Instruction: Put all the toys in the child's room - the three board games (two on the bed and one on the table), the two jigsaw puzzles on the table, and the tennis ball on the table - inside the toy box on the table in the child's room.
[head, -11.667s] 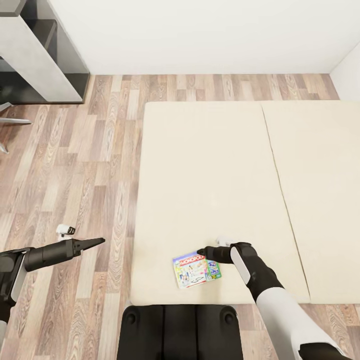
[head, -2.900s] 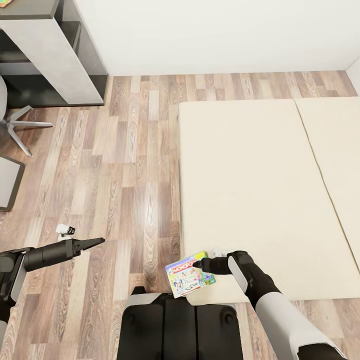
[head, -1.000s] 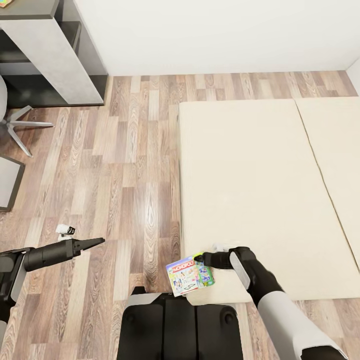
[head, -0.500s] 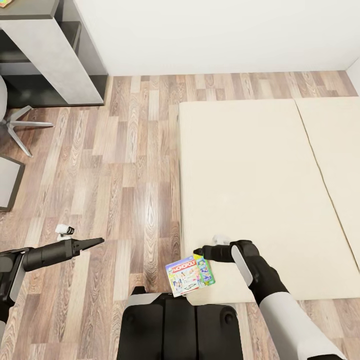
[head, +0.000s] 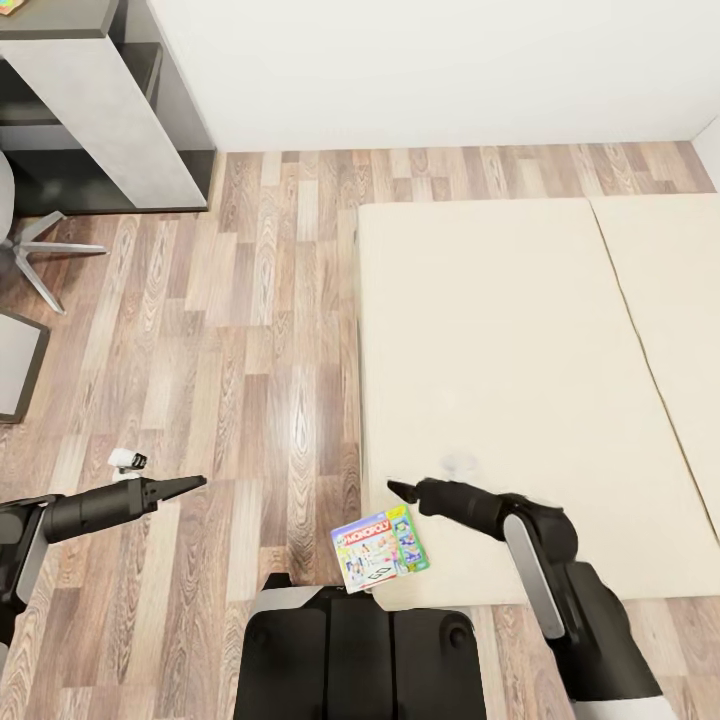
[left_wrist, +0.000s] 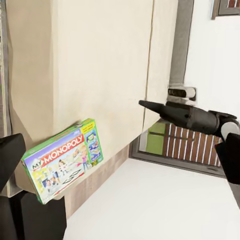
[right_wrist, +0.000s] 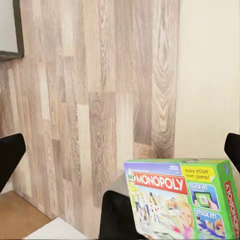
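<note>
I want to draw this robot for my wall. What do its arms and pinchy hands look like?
Draw both arms mostly black and rounded, like smooth tubes. The right arm has a light grey panel along its side and turns white nearer the body. The left arm has a light grey panel too. The left gripper and right gripper are black and taper to thin points, like beaks. I see no cables or markings.

board game (head: 380, 547) overhanging bed (head: 520, 350) corner, right hand (head: 400, 489) just above
</note>
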